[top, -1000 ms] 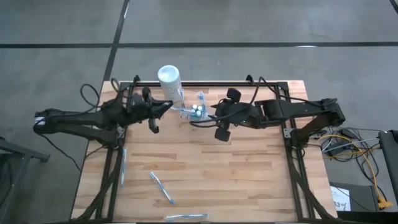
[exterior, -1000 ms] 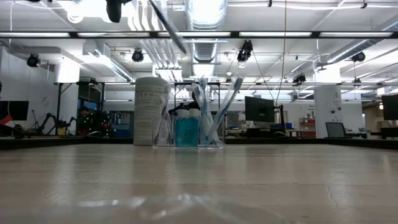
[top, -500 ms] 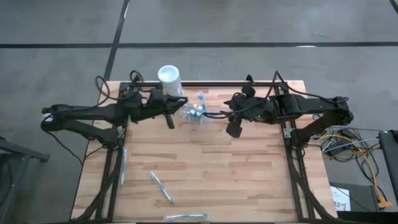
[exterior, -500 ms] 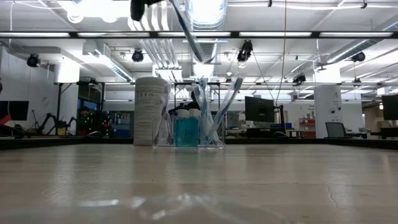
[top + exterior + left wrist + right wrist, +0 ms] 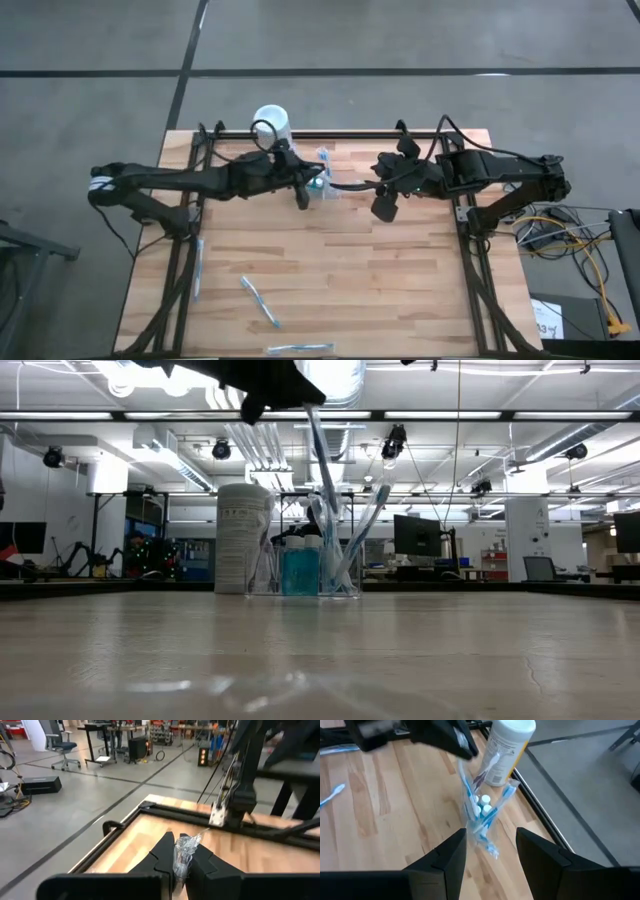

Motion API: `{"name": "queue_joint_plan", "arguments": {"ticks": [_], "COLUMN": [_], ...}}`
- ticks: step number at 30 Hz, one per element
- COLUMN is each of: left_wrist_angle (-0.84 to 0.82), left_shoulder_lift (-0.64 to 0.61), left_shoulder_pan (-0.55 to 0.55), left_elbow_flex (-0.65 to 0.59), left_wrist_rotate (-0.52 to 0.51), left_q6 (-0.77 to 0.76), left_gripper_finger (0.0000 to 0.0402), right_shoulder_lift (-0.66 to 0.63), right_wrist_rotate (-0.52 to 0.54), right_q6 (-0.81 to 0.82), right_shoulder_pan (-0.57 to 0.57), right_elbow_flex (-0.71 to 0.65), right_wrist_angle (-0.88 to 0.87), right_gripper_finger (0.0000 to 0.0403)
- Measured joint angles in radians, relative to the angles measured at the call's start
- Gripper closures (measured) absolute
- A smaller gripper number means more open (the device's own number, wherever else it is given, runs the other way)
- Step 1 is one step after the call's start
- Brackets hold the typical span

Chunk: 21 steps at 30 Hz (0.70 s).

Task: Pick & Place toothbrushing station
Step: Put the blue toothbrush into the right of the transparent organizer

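— Table [image 5: 350, 290] first: what stands on the wood?

— A white cylinder [image 5: 271, 124] at the far edge, and just beside it the clear holder [image 5: 322, 186], upright, with blue bottles and brushes in it. Three loose toothbrushes [image 5: 260, 302] lie well apart, toward the near side.

— Where is the left gripper [image 5: 303, 190]?

— Reaching in over the holder, above it in the low view. Its fingers [image 5: 162, 855] are clamped on a wrapped toothbrush [image 5: 322, 455] that slants down into the holder.

— And the right gripper [image 5: 383, 205]?

— Near the holder on its other side, not touching it. Its fingers [image 5: 451, 855] stand apart, with the holder showing beyond the gap, and they grip nothing.
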Motion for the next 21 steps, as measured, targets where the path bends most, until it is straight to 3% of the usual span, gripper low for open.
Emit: {"name": "queue_joint_plan", "arguments": {"ticks": [21], "left_wrist_angle": [-0.017], "left_shoulder_lift": [0.187], "left_shoulder_pan": [0.02], "left_elbow_flex": [0.025], "left_wrist_rotate": [0.0], "left_q6": [0.014], "left_gripper_finger": [0.0378], "right_shoulder_lift": [0.004], "right_wrist_rotate": [0.0], "right_q6": [-0.01], "right_shoulder_pan": [0.0], "right_elbow_flex": [-0.009], "right_wrist_angle": [-0.027], "right_gripper_finger": [0.0234]}}
